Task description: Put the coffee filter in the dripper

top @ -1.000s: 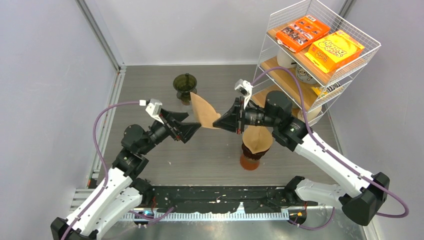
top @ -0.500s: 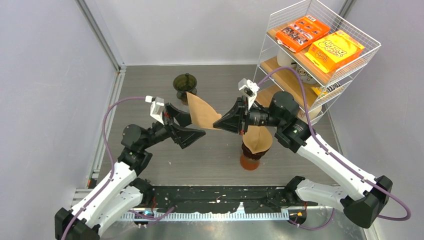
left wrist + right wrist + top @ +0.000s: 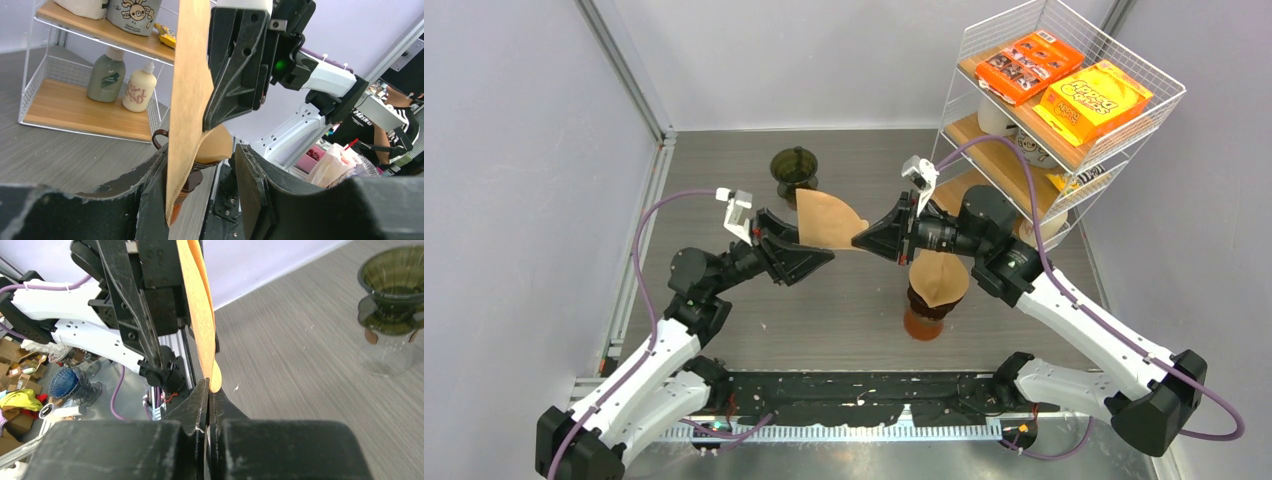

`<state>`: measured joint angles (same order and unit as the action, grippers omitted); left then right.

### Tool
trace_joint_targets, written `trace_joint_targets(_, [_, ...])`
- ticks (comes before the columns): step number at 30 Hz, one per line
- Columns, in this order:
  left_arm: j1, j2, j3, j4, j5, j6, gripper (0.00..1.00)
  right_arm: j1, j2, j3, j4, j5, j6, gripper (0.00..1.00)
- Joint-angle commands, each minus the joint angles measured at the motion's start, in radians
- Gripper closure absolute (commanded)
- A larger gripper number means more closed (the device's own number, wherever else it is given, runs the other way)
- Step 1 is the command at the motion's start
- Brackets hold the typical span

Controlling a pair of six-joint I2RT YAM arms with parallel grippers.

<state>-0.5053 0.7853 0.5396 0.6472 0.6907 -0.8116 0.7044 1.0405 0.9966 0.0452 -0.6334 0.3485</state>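
So the coffee filter (image 3: pixel 824 220) is up in the air around the middle of the top view, standing on edge between the two arms. The right gripper (image 3: pixel 862 237) is clamped tight on its pointed right tip, and the right wrist view shows those fingers (image 3: pixel 200 400) pressed together on the paper with no gap. The left gripper (image 3: pixel 812 252) is about half open around the filter's lower left edge. In the left wrist view the paper lies against one finger (image 3: pixel 155 175) while the other stands clear of it, so it's not a pinch. The dripper (image 3: pixel 793 168), dark green glass on its stand, sits just above and left of the filter in the top view, and the filter's upper corner overlaps its base there, but the paper and the left fingers are well above it. Lower right of centre there's a stack of spare filters (image 3: pixel 939 280) in a brown holder, tucked under the right arm. A wire rack (image 3: pixel 989 140) fills the upper right, with orange snack boxes (image 3: pixel 1029 65) on top. The table (image 3: pixel 844 310) is grey wood grain.
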Motion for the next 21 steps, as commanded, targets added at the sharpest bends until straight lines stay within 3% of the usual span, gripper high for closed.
trace_joint_targets(1, [0.004, -0.008, 0.005, 0.05, -0.029, -0.001, 0.51, 0.001, -0.01, -0.028, 0.039, 0.03, 0.024, 0.95])
trace_joint_targets(10, [0.004, 0.011, 0.008, 0.027, -0.084, 0.007, 0.77, 0.001, -0.036, -0.071, 0.083, 0.069, 0.048, 0.95])
trace_joint_targets(13, [0.004, 0.024, 0.011, 0.023, -0.117, 0.013, 1.0, 0.001, -0.039, -0.089, 0.091, 0.075, 0.055, 0.95])
trace_joint_targets(14, [0.004, 0.03, 0.019, 0.022, -0.114, 0.019, 1.0, 0.0, -0.039, -0.093, 0.093, 0.071, 0.055, 0.95])
trace_joint_targets(19, [0.004, 0.057, 0.092, -0.08, -0.031, 0.13, 1.0, 0.0, -0.079, -0.099, 0.043, 0.12, 0.009, 0.72])
trace_joint_targets(21, [0.004, 0.062, 0.126, -0.172, -0.011, 0.215, 1.0, -0.005, -0.108, -0.098, -0.003, 0.184, -0.028, 0.55])
